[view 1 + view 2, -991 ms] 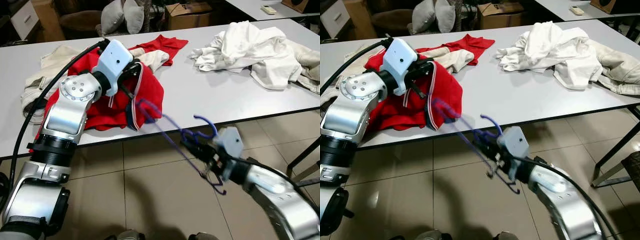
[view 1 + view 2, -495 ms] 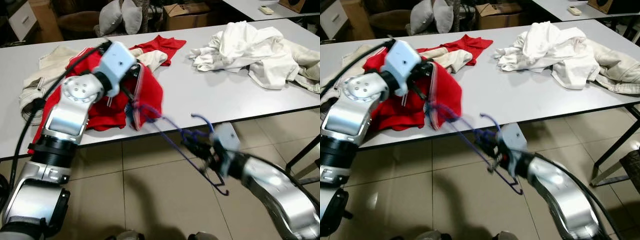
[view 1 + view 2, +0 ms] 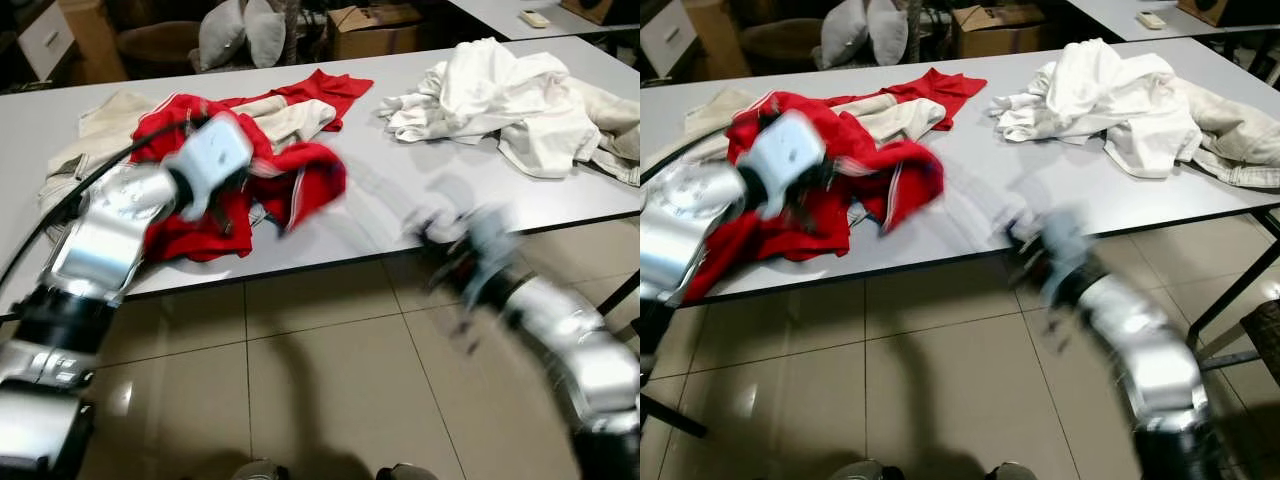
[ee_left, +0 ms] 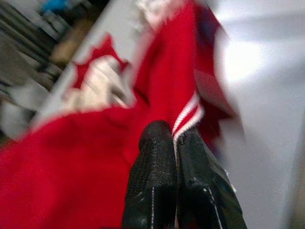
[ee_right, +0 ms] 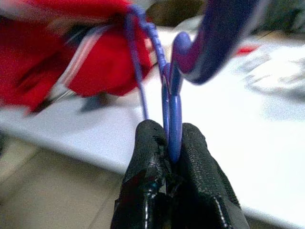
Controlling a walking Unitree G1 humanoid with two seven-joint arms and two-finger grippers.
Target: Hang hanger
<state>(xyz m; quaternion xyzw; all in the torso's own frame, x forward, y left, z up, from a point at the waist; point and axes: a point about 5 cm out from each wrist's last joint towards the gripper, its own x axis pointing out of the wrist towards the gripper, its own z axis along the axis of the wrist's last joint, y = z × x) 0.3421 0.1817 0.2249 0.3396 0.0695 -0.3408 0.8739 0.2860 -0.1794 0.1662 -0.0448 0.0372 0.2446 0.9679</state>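
A red garment (image 3: 305,180) with white-striped trim lies bunched at the near left of the white table (image 3: 390,190). My left gripper (image 4: 174,136) is shut on the striped edge of the red garment (image 4: 71,162), low over the table; this arm is motion-blurred. My right gripper (image 5: 169,131) is shut on the neck of a blue wire hanger (image 5: 174,107), below its hook. The hanger's far end reaches toward the red cloth. In the eye views my right gripper (image 3: 440,235) is a blur at the table's front edge.
A pile of white clothes (image 3: 520,90) covers the table's far right. A beige garment (image 3: 95,125) lies at the far left under the red one. Behind the table are a cardboard box (image 3: 375,25) and grey pillows (image 3: 245,30). Tiled floor (image 3: 330,380) lies below.
Both arms are moving fast and blur. My right gripper has moved with the hanger to the table edge. My left arm has dropped lower, and the red garment's edge has been drawn out to the right.
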